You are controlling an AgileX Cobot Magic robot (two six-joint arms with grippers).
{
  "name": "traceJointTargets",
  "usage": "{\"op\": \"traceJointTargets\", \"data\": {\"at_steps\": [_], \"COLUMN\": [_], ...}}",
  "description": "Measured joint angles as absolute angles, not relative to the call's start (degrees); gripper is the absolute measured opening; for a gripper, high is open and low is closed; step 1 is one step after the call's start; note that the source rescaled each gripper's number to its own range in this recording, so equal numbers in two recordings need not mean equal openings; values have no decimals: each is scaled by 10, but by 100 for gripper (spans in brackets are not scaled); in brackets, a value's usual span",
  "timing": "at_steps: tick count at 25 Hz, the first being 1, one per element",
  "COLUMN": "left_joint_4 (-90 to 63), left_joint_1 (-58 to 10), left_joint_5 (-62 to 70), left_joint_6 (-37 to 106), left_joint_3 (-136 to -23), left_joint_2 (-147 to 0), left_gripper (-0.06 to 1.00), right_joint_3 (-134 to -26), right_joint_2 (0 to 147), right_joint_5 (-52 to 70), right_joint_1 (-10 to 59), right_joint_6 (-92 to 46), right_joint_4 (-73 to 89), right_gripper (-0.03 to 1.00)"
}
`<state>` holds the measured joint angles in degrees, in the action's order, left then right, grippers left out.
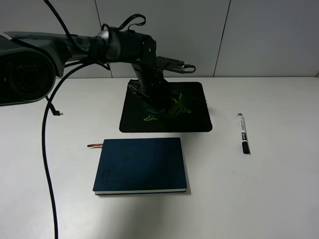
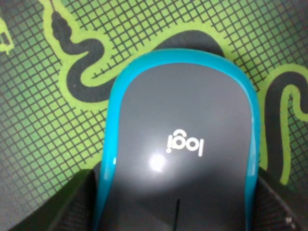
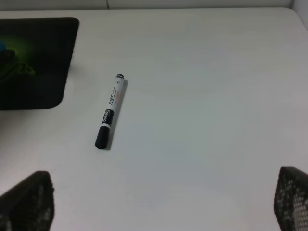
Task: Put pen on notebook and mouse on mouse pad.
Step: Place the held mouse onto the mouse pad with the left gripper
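Four task items share one white table (image 1: 259,199), all placed here vs the mouse pad (image 1: 194,107). The pad is black w/ a green snake logo and lies flat toward the back of the table. The left arm (image 1: 124,45) extends from the pad's left and bends down over its middle. A black cable (image 1: 47,149) hangs well left of the pad. The notebook (image 1: 141,164), dark teal and closed, lies just in front of the pad's front edge, near but not touching. Its brown ribbon (image 1: 94,145) pokes out at the pad-side left corner. The mouse (image 2: 183,134), grey top w/ teal sides, is over the pad's logo, approx centre; can't tell if it rests on the pad or sits a bit above. The left gripper (image 2: 175,207) is clamped on it, one finger against each teal side. The pen (image 1: 242,133), white w/ black cap, lies on bare table right of the pad, well apart, roughly parallel to the pad's right edge, cap end toward the front. The right gripper (image 3: 161,199) hovers over bare table on that same side of the pad, jaws spread wide, holding nothing, apart from the pen.
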<state>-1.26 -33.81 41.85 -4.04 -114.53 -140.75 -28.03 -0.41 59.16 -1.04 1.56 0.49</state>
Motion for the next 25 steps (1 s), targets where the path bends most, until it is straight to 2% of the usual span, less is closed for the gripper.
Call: {"op": "traceJointTargets", "data": {"at_steps": [8, 9, 10, 12, 13, 14, 15, 18, 25], "left_joint_4": [-13, -13, -13, -13, -13, -13, -13, -13, -13], "left_joint_1": [-338, -338, -338, -338, -338, -338, -338, -338, -338], "left_joint_5": [418, 418, 417, 414, 412, 411, 411, 408, 408], "left_joint_6": [-41, -41, -41, -41, -42, -42, -42, -42, -43], "left_joint_3": [-1145, -1145, -1145, -1145, -1145, -1145, -1145, -1145, -1145], "left_joint_2": [-1407, -1407, -1407, -1407, -1407, -1407, -1407, -1407, -1407], "left_gripper": [0, 5, 16, 55, 70, 81, 88, 96, 99], "right_joint_3": [-280, -280, -280, -280, -280, -280, -280, -280, -280], "right_joint_2": [-4, -4, -4, -4, -4, -4, -4, -4, -4], "right_joint_5": [592, 592, 592, 592, 592, 592, 592, 592, 592], "right_joint_1": [-10, -10, -10, -10, -10, -10, -10, -10, -10], "right_joint_6": [16, 16, 16, 16, 16, 16, 16, 16, 16], "right_joint_4": [5, 5, 5, 5, 5, 5, 5, 5, 5], "right_gripper": [100, 100, 100, 100, 100, 100, 100, 100, 100]}}
